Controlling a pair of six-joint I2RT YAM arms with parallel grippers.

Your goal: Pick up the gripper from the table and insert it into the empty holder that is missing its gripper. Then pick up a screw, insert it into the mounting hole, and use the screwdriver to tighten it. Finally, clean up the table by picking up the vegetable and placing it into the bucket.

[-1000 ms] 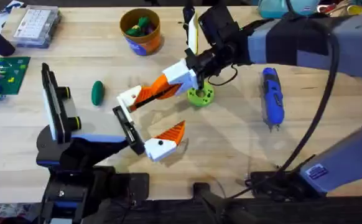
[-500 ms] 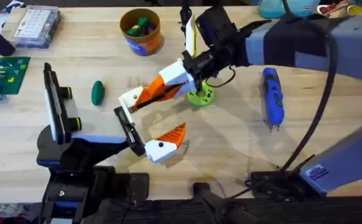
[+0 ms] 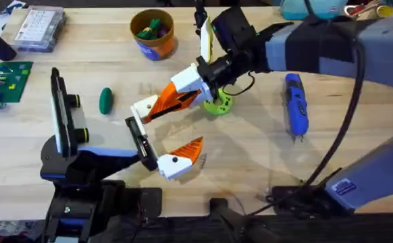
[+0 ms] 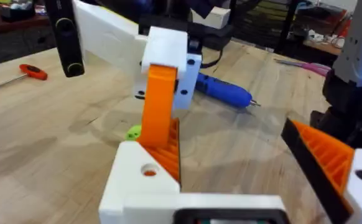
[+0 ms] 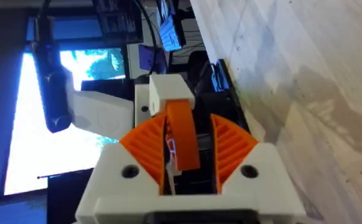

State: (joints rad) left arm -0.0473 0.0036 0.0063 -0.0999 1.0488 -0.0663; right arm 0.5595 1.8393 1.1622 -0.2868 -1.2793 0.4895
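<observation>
The orange ribbed gripper [image 3: 171, 99] is held above the counter [image 3: 250, 158], between the opening jaws of the right gripper [image 3: 195, 84], whose white-and-orange fingers no longer pinch its upper end. Its lower end meets the bare white holder [image 3: 142, 106] on the left gripper [image 3: 163, 135]; in the left wrist view the orange piece [image 4: 159, 106] stands upright against that white bracket [image 4: 140, 180], touching it, though whether it is fully seated cannot be told. In the right wrist view the orange gripper [image 5: 182, 134] sits between the two orange ribbed pads [image 5: 234, 146], which have opened, leaving a gap beside it. The left gripper's jaws stand open: the holder is one side, and the other finger [image 3: 183, 152], orange on a white base, lies well apart from it, lower on the counter side.

Just beside the held part, behind it, a lime-green round disc with holes [image 3: 218, 104] rests on the counter. The dark green oval vegetable [image 3: 105, 100] lies on the counter to the left, apart from both arms. The bucket [image 3: 152, 34], blue-walled with an orange-brown rim, stands toward the far edge with coloured bits inside. A blue screwdriver [image 3: 295, 104] lies to the right. At the far left are a clear plastic parts box [image 3: 40, 28] and a green board [image 3: 4, 79].
</observation>
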